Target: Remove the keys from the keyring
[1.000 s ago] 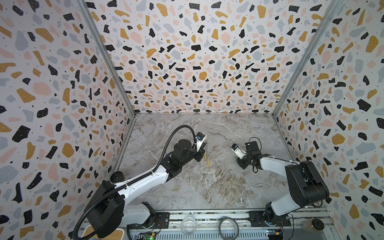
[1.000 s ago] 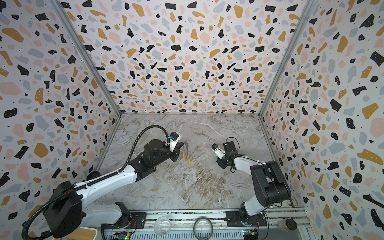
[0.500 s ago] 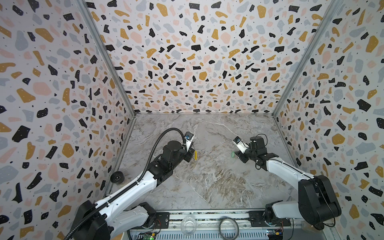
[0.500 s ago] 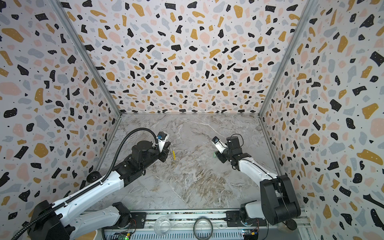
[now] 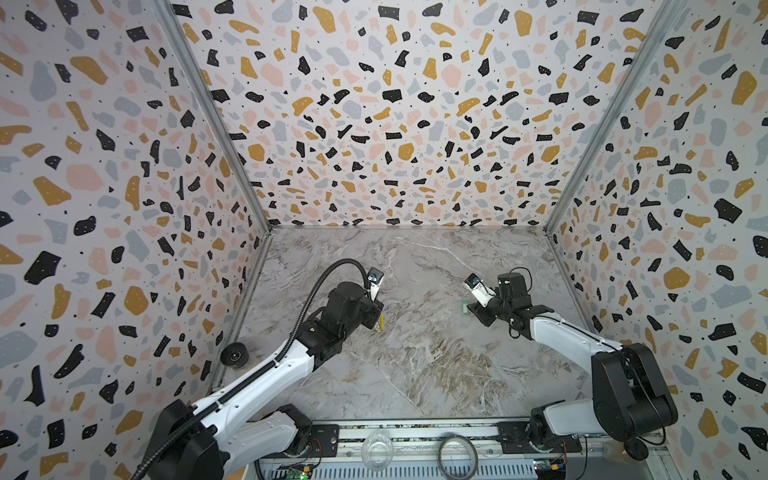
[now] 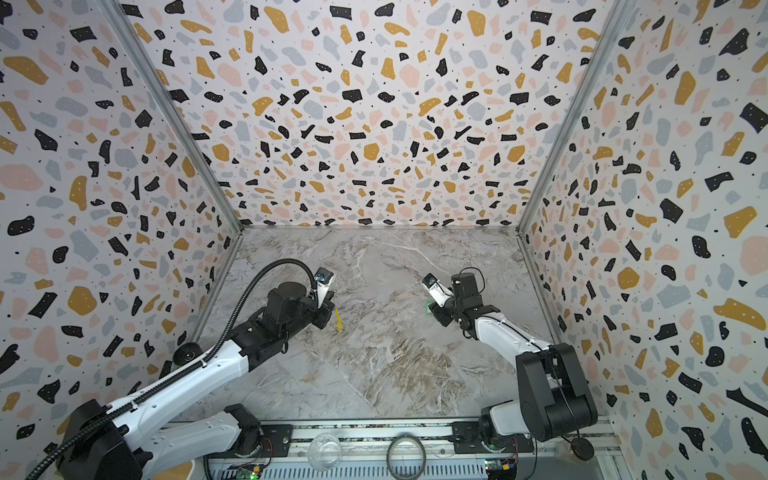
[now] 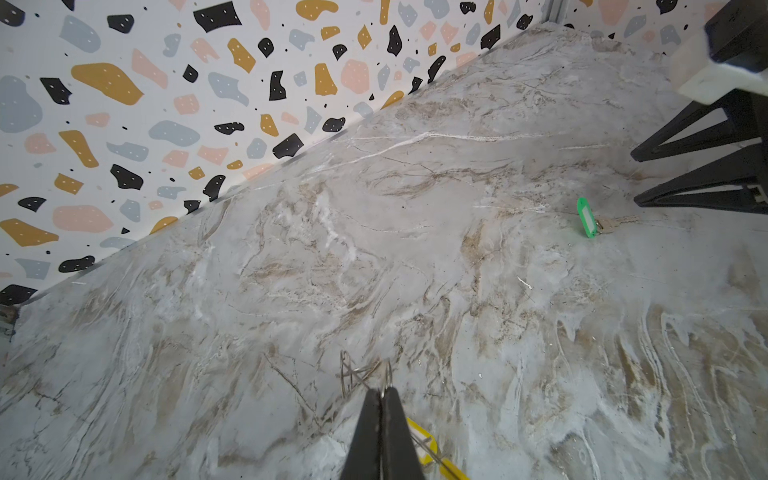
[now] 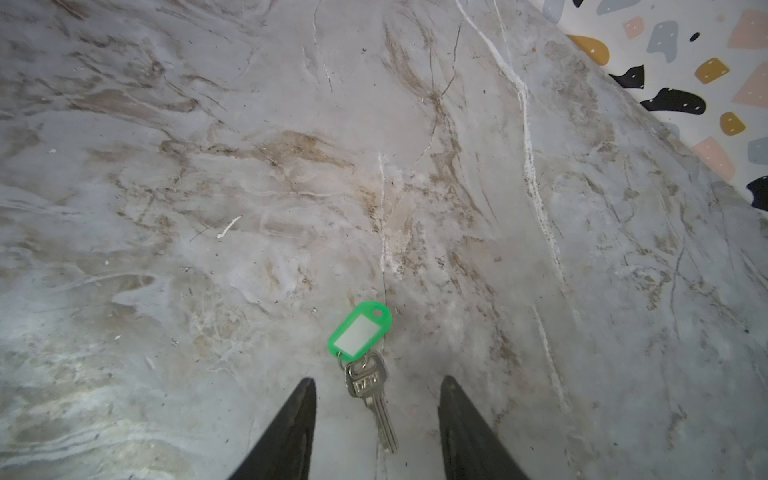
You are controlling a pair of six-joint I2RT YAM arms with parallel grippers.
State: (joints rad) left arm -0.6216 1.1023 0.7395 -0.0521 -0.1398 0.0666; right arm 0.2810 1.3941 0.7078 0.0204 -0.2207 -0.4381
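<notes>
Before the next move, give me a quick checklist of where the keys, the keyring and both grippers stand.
1. Green-tagged key lies free on the table, off the keyring: ok.
2. Right gripper open, jaws either side of that key, not gripping: ok.
3. Left gripper shut on the keyring wire: ok.
4. Yellow piece by the left gripper, on or off the keyring: cannot tell.
5. Grippers well apart in both top views: ok.
</notes>
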